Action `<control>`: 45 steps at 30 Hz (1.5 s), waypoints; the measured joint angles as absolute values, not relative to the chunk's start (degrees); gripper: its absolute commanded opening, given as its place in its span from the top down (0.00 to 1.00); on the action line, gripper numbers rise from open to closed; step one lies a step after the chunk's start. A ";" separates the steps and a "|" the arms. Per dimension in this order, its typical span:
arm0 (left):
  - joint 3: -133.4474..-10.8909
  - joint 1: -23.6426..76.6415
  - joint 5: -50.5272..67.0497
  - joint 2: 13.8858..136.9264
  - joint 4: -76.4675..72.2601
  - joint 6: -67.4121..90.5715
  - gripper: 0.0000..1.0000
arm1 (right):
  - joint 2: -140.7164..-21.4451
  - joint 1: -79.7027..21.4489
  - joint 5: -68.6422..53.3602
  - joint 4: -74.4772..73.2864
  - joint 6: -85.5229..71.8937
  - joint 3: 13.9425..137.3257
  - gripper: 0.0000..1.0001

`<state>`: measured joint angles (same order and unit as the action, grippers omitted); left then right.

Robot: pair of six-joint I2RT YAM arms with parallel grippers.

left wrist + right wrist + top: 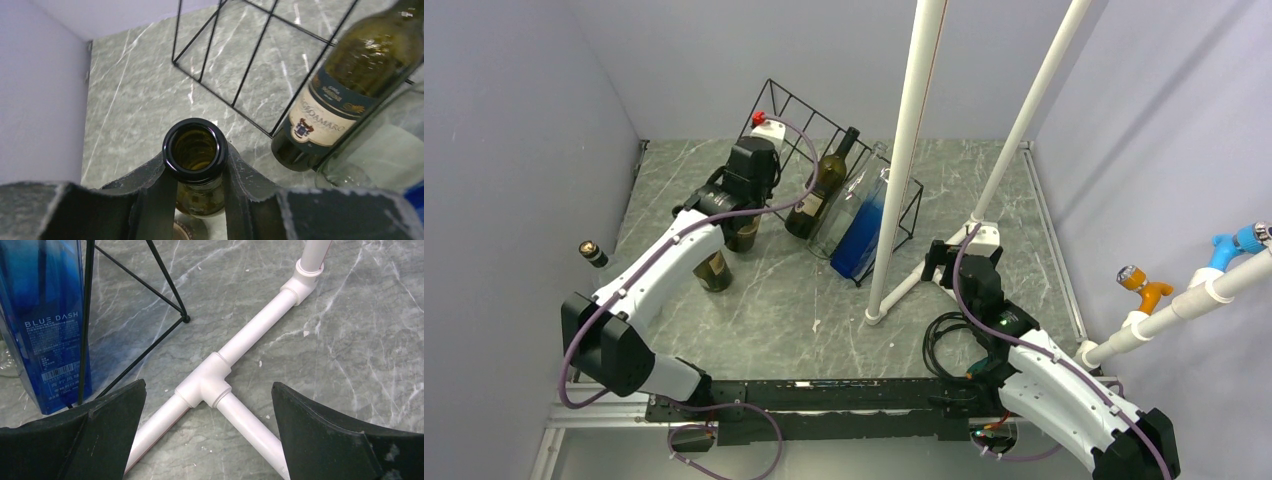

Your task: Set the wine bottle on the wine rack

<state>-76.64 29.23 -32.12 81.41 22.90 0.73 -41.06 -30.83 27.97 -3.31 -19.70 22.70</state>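
My left gripper (pixel 746 215) is shut on the neck of a dark brown wine bottle (pixel 744 238) that is upright just left of the black wire wine rack (pixel 789 105). In the left wrist view both fingers (pixel 150 195) press the neck below the open mouth of the bottle (pixel 195 150), and the rack's bars (pixel 252 60) lie beyond it. The rack holds a green labelled bottle (pixel 827 185), a clear bottle (pixel 854 200) and a blue bottle (pixel 861 235). My right gripper (pixel 939 262) is open and empty above the table, right of the rack.
A second dark bottle (pixel 714 272) stands near the held one. White PVC poles (pixel 904 160) rise from a pipe base (pixel 210 380) under my right gripper (pixel 208 385). The blue bottle (pixel 45 315) and rack corner (pixel 165 277) are to its left. Grey walls enclose the table.
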 measured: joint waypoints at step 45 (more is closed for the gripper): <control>-119.59 19.14 12.67 112.07 45.04 -26.74 1.00 | -47.51 -30.83 25.56 -19.70 -16.86 39.48 0.00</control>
<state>-119.59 19.14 12.67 112.07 45.04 -26.74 -47.51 -30.83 25.56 -19.70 -16.86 39.48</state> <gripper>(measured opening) 0.372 0.994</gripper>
